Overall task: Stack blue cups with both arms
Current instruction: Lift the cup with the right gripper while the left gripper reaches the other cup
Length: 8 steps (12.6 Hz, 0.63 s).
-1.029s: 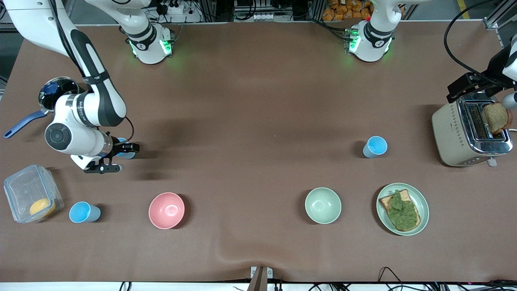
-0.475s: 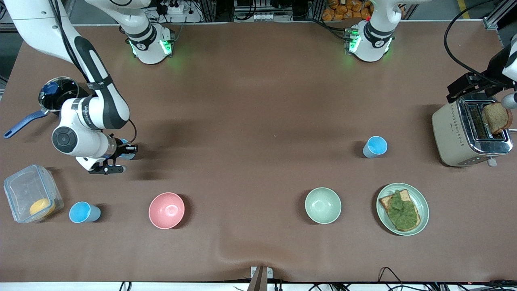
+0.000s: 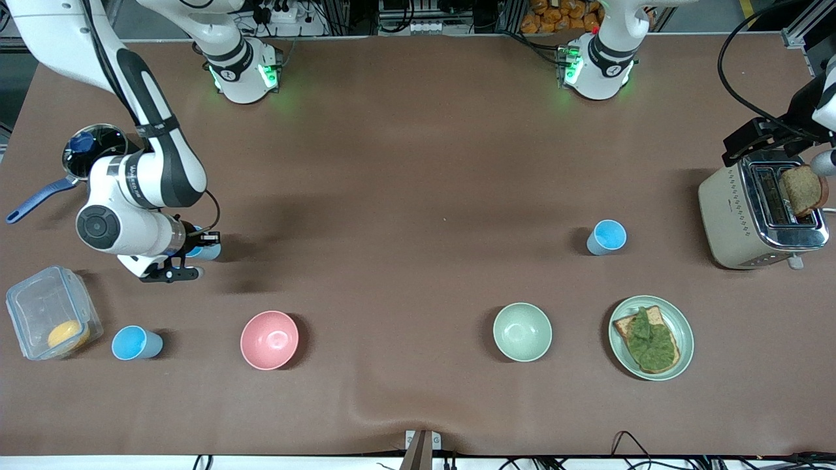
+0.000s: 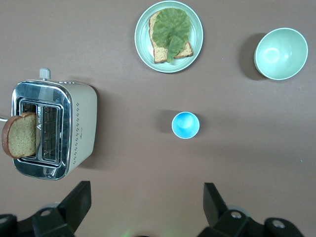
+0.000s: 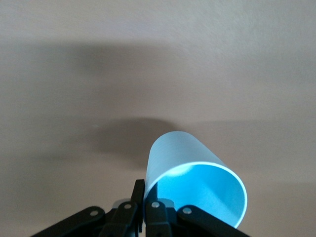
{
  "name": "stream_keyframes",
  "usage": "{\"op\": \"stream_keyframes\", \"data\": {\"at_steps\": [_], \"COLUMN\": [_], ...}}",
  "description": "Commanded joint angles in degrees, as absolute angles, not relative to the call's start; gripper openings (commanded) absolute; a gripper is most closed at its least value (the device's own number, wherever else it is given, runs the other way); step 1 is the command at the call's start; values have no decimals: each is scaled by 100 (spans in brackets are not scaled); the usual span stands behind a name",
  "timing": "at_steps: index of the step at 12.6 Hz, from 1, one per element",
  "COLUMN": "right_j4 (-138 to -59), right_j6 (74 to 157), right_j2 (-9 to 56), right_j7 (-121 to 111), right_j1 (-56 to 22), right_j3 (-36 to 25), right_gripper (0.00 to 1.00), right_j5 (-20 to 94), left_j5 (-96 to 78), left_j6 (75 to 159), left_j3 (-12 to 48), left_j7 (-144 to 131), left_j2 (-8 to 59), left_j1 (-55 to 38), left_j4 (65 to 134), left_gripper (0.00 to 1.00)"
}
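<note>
Right now the held blue cup (image 5: pixel 195 185) sits in the right gripper (image 3: pixel 189 251) at mid-left of the front frame, fingers pinched on its rim; in the right wrist view the cup fills the lower centre, tilted, bright blue inside showing, w/ the black fingers (image 5: pixel 148 207) clamped on the rim at its lower edge. It's up over bare brown table (image 3: pixel 405 163), its shadow on the cloth beneath. A 2nd blue cup (image 3: pixel 136 343) stands upright at lower left of the front frame, betw. the clear plastic box (image 3: pixel 49 313) w/ something yellow inside and the pink bowl (image 3: pixel 269 339). A 3rd blue cup (image 3: pixel 606 237) stands upright at mid-right, nearer the robots' bases than the pale green bowl (image 3: pixel 522 331) and the green plate (image 3: pixel 651 337) w/ toast and greens. The left wrist view looks straight down on this 3rd cup (image 4: pixel 185 125), approx centre frame, plate at top, bowl upper right. The left gripper (image 4: pixel 145 207) hangs high over that part of the table, fingers spread wide apart, nothing betw. them. Toaster (image 3: pixel 757 212) at the right edge of the front frame, bread slice (image 3: pixel 802 189) sticking up from a slot. Small pan (image 3: pixel 91 150) w/ blue handle at upper left, partly hidden by the right arm.
</note>
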<state>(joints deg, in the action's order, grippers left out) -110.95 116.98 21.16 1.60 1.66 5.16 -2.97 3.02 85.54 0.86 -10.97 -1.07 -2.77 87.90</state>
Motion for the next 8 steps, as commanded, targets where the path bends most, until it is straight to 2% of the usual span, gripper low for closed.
{"op": "stream_keyframes", "data": {"at_steps": [1,4,8], "right_j4": [-10487,-9724,-8817], "right_j6": [11041,10881,10679], "right_j2": [2030,2205,2828], "right_j7": [1085,2719,3636], "right_j1": [-629,-1824,-2740], "right_j3": [492,492,483], "right_gripper": [0,0,0], "right_j5": [-255,-229,280], "left_j5": [369,343,334], "left_j6": [8499,8499,8639], "left_j3": [123,123,158], "left_j7": [-1169,-1221,-1546], "left_j2": [-97,122,597], "left_j1": [-255,-299,-352], "left_j4": [8745,8710,8508], "left_gripper": [100,100,100]}}
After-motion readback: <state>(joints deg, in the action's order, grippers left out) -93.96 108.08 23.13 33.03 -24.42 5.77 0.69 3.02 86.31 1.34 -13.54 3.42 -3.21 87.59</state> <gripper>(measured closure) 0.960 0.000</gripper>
